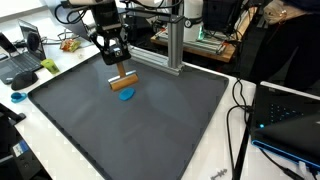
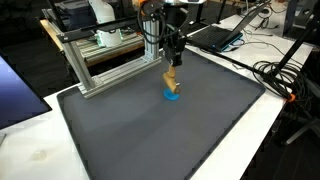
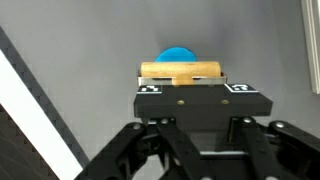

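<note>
Claw (image 1: 121, 72) is closed on a hand roller: a round light-wood cylinder in a metal frame, with a wooden handle. It is pinched by its handle, with the roller head sticking out past the black fingers (image 3: 150, 92). In the wrist view the roller (image 3: 182, 70) sits level across the claw (image 3: 188, 86), and its wooden handle is at its middle between the pads. Directly under it is a disc (image 1: 125, 95), bright blue, flat, round and matte. Only its far arc shows past the roller in the wrist view (image 3: 178, 54). In an exterior view the roller (image 2: 172, 80) hangs slightly tilted in the claw (image 2: 173, 64), with its lower end above the disc (image 2: 173, 97). They do not touch, but I cannot tell how wide a gap remains. Both sit over a dark grey mat (image 1: 150, 130) with a fine, non-glossy texture, rectangular, covering most of the white bench (image 1: 215, 170). Roller and disc are in the mat's frame-side half, well away from that edge, roughly mid-way along it and well clear of the corners. The frame (image 1: 170, 45) is silver extruded aluminium profile with square section, standing along that bench edge and seen again here (image 2: 100, 62). An open laptop (image 1: 25, 55) sits off the mat near a bench corner. Black cables (image 1: 240, 110) loop along the opposite side edge.
</note>
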